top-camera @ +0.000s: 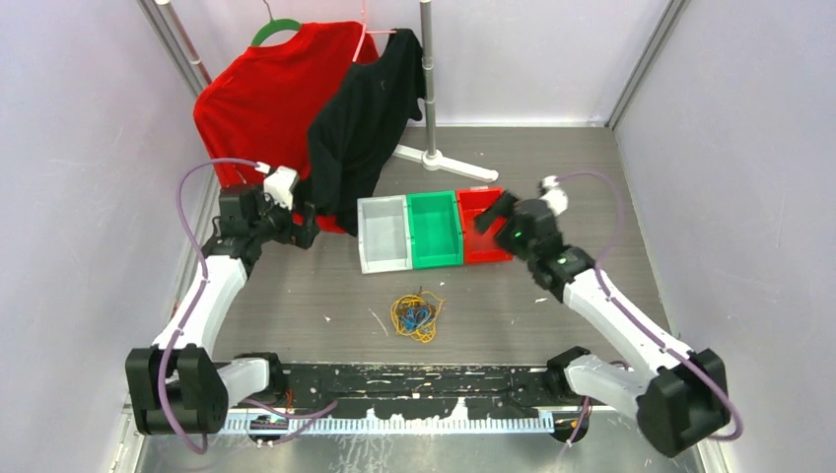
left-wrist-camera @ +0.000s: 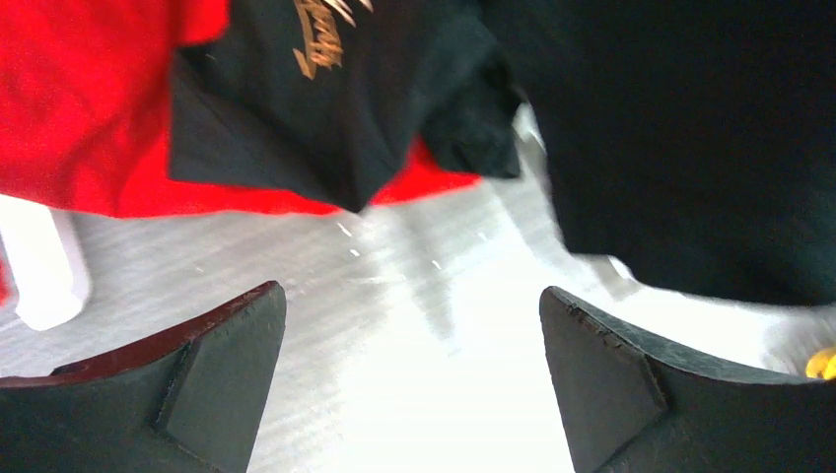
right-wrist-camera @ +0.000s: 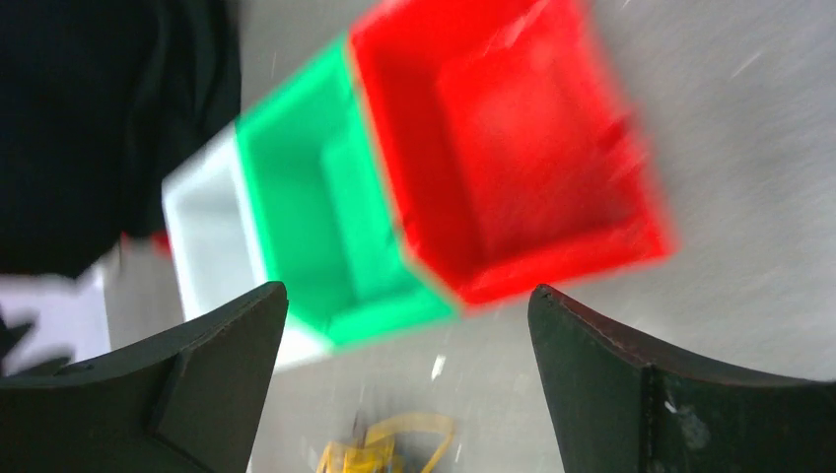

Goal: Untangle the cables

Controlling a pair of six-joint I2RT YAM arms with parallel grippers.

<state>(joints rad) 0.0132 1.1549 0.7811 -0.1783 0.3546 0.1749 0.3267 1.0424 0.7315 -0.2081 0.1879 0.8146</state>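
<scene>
Cables (top-camera: 416, 315): one heap on table (top-camera: 296, 296), 6 o'clock from green bin (top-camera: 435, 262). From right gripper (top-camera: 488, 217) at 7 o'clock, from left gripper (top-camera: 308, 232) at 4 o'clock; right judged nearer. Both spread wide, empty. Heap roundish, no clear long axis.

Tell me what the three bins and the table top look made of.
The grey bin, green bin and red bin: probably moulded plastic, smooth, solid uniform colour, thin walls; the table top: likely wood-grain laminate or vinyl, grey with fine streaks and a bright glare in the left wrist view.
</scene>
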